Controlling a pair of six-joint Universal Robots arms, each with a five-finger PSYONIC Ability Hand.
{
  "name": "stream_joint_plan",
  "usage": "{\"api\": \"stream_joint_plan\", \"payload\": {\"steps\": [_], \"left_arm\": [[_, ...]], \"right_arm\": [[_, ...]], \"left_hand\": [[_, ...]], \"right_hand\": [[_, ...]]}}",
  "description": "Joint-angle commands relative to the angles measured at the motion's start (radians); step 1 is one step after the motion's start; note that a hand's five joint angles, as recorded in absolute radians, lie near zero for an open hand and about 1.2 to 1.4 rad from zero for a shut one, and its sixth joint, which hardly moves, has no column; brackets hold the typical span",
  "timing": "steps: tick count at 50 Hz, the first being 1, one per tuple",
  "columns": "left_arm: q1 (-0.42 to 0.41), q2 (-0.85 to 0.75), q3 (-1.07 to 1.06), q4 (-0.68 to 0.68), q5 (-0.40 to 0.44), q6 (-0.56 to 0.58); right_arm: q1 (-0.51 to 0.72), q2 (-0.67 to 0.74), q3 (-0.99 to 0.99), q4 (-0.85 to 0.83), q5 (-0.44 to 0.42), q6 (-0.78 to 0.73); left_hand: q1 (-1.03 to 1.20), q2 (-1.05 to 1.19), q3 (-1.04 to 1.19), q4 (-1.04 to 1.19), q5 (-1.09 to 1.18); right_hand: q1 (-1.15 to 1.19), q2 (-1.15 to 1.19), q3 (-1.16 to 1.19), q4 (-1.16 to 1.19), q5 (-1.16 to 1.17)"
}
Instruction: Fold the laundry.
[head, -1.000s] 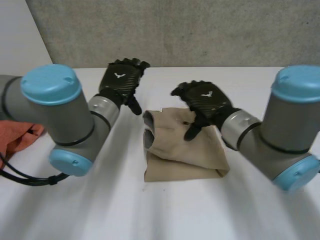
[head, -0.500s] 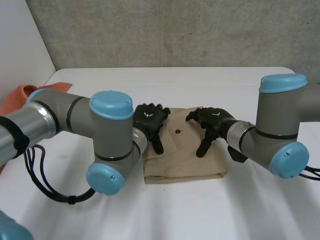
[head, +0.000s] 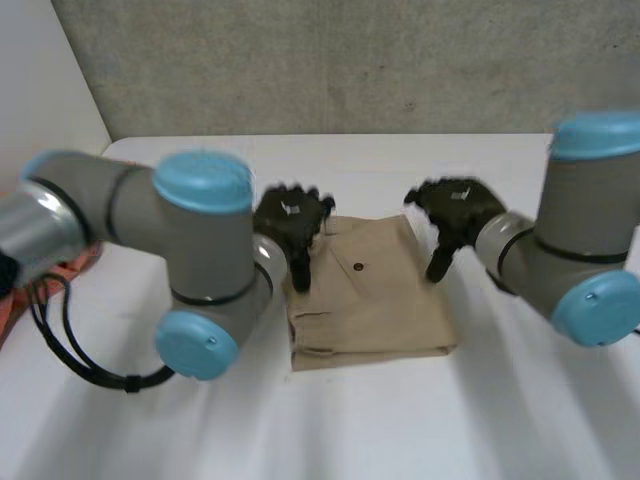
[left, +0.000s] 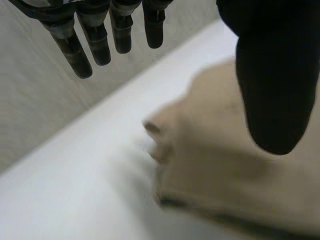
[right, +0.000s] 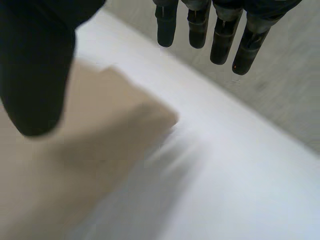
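The folded cloth (head: 372, 300) lies at the middle of the surface (head: 380, 425), with the left hand (head: 290, 222) at its 10 o'clock corner and the right hand (head: 455, 212) at 2 o'clock, both with fingers straight and holding nothing.

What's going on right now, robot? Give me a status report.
Left hand open, over the tan garment's far left corner. Right hand open, over its far right corner. Garment folded, flat on the table. Nothing in the way.

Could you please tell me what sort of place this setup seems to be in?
Probably a robotics lab or test bench: a bare white table, a plain concrete wall behind it, and two robot arms over a folded tan garment.
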Motion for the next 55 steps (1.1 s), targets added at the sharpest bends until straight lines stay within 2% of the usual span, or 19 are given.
{"api": "stream_joint_plan", "payload": {"steps": [1, 5, 7, 15, 26, 33, 38, 41, 48, 55], "left_arm": [[0.070, 0.280, -0.078, 0.004, -0.005, -0.031], [0.144, 0.427, -0.129, 0.000, -0.006, -0.063], [0.174, 0.498, -0.158, -0.011, -0.008, -0.084], [0.227, 0.667, -0.311, -0.072, 0.003, -0.121], [0.227, 0.675, -0.345, -0.068, 0.003, -0.138], [0.234, 0.669, -0.388, -0.019, 0.003, -0.166], [0.233, 0.665, -0.455, 0.032, 0.003, -0.166], [0.231, 0.665, -0.501, 0.066, 0.005, -0.169], [0.231, 0.661, -0.572, 0.127, 0.005, -0.170], [0.230, 0.650, -0.603, 0.153, 0.005, -0.170]], "right_arm": [[-0.007, -0.213, 0.031, -0.047, 0.077, 0.040], [-0.034, -0.350, 0.066, -0.042, 0.167, 0.080], [-0.054, -0.410, 0.094, -0.039, 0.183, 0.085], [-0.074, -0.523, 0.191, 0.001, 0.177, 0.086], [-0.073, -0.526, 0.211, 0.022, 0.117, 0.085], [-0.111, -0.497, 0.229, 0.062, 0.048, 0.088], [-0.162, -0.379, 0.275, 0.150, -0.044, 0.092], [-0.163, -0.337, 0.310, 0.151, -0.069, 0.091], [-0.159, -0.218, 0.445, -0.019, -0.130, 0.117], [-0.153, -0.158, 0.502, -0.180, -0.176, 0.192]], "left_hand": [[0.003, -0.011, -0.018, -0.009, -0.029], [0.006, -0.008, -0.015, -0.006, -0.026], [0.006, -0.008, -0.015, -0.006, -0.026], [0.000, -0.014, -0.021, -0.012, -0.032], [-0.012, -0.026, -0.033, -0.023, -0.044], [-0.016, -0.029, -0.037, -0.027, -0.048], [-0.016, -0.029, -0.037, -0.027, -0.048], [-0.016, -0.029, -0.037, -0.027, -0.048], [-0.016, -0.029, -0.037, -0.027, -0.048], [-0.016, -0.029, -0.037, -0.027, -0.048]], "right_hand": [[0.002, -0.040, -0.030, -0.055, -0.061], [0.002, -0.040, -0.030, -0.055, -0.061], [0.002, -0.040, -0.030, -0.055, -0.061], [0.002, -0.040, -0.030, -0.055, -0.061], [0.002, -0.040, -0.030, -0.055, -0.061], [0.002, -0.040, -0.030, -0.055, -0.061], [0.002, -0.040, -0.030, -0.055, -0.061], [0.002, -0.040, -0.030, -0.055, -0.061], [0.038, -0.003, 0.007, -0.018, -0.025], [0.059, 0.017, 0.027, 0.003, -0.004]]}}
